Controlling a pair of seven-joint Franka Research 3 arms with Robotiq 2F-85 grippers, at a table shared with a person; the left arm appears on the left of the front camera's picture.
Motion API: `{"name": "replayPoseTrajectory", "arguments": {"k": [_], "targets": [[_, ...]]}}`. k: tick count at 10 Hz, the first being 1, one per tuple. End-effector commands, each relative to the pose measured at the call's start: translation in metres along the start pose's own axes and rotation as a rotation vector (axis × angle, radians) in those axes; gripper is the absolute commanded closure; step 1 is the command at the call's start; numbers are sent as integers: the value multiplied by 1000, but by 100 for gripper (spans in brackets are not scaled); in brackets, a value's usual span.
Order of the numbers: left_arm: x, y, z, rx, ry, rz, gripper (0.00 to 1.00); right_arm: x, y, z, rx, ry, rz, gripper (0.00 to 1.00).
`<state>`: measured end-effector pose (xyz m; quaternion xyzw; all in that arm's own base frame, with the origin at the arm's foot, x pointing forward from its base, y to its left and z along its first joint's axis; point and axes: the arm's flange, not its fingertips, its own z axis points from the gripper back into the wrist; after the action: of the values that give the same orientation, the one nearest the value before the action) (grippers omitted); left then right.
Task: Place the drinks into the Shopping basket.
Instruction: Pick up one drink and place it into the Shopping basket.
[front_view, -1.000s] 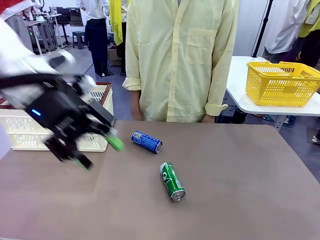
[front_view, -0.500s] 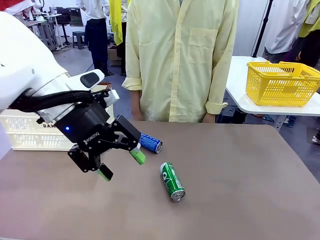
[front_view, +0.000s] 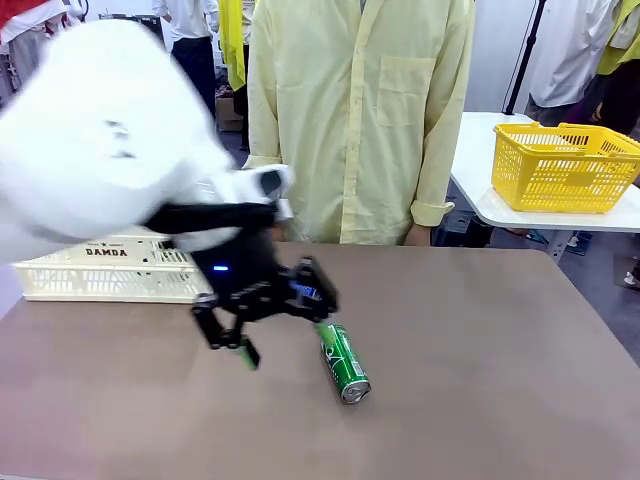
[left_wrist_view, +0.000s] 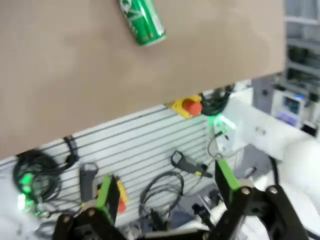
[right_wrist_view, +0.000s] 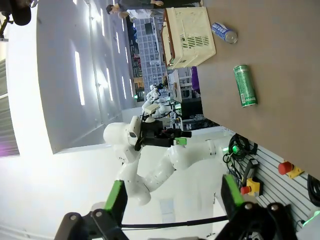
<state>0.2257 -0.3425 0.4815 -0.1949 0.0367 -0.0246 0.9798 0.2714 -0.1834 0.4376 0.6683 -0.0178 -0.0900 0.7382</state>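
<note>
Just left of the green can (front_view: 344, 362) lying flat on the desk (front_view: 500, 350), hovers with left tool (front_view: 283, 340) open and empty, can's long axis running near-to-far, slightly slanted.

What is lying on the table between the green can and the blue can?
Only bare tabletop, as the right wrist view shows: the green can and blue can lie apart with nothing between them.

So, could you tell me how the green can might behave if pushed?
The green can lies on its side on the flat table, so it would probably roll. Its glossy round wall looks slippery; a grip might slip.
</note>
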Motion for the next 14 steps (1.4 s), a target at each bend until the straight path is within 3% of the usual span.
{"name": "replayPoseTrajectory", "arguments": {"k": [1, 2, 3, 4, 6, 7, 9, 11, 14], "targets": [[44, -57, -27, 174, -10, 82, 0, -3, 3, -1, -1, 5, -10, 0], [50, -71, -48, 202, -11, 98, 0, -3, 3, -1, -1, 5, -10, 0], [54, -82, -69, 221, -76, 161, 0, -3, 3, -1, -1, 5, -10, 0], [58, -89, -90, 270, -64, 177, 0, -3, 3, -1, -1, 5, -10, 0], [81, -91, -122, 289, -212, 259, 0, -3, 3, -1, -1, 5, -10, 0], [93, -91, -134, 285, -214, 246, 0, -3, 3, -1, -1, 5, -10, 0], [114, -88, -144, 359, -124, 43, 0, -3, 3, -1, -1, 5, -10, 0], [126, -81, -141, 359, -65, 3, 0, -3, 3, -1, -1, 5, -10, 0], [134, -79, -151, 394, -91, 5, 0, -3, 3, -1, -1, 5, -10, 0]]}}
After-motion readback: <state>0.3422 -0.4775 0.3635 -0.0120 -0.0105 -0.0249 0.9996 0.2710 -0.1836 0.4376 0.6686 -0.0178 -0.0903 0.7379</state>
